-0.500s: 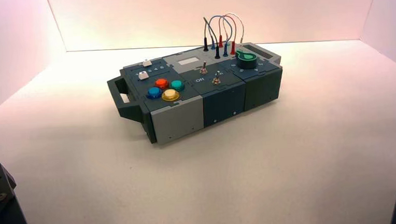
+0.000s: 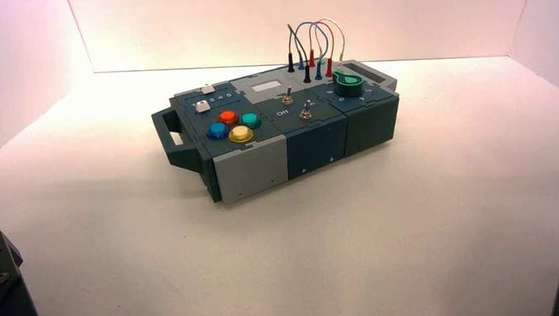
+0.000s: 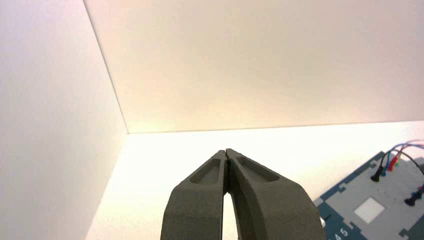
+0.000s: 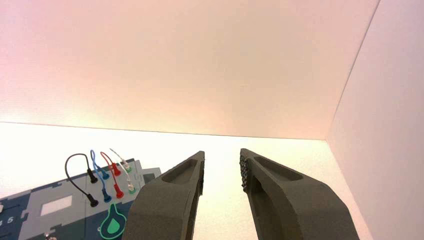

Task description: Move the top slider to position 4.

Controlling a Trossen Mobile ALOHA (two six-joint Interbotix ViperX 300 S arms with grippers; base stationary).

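Observation:
The dark blue-grey box stands mid-table, turned a little. The top slider is a tiny white knob at the box's far left corner. A squarer white knob sits just in front of it, with a short row of white numerals beside them. In the left wrist view the numeral 4 shows at the box's edge. My left gripper is shut and empty, far back from the box. My right gripper is open, holds nothing, and is also well short of the box.
Four round buttons, orange, teal, blue and yellow, sit in front of the sliders. Two toggle switches, a green knob and looped wires fill the right half. White walls enclose the table. Both arms are parked at the near corners.

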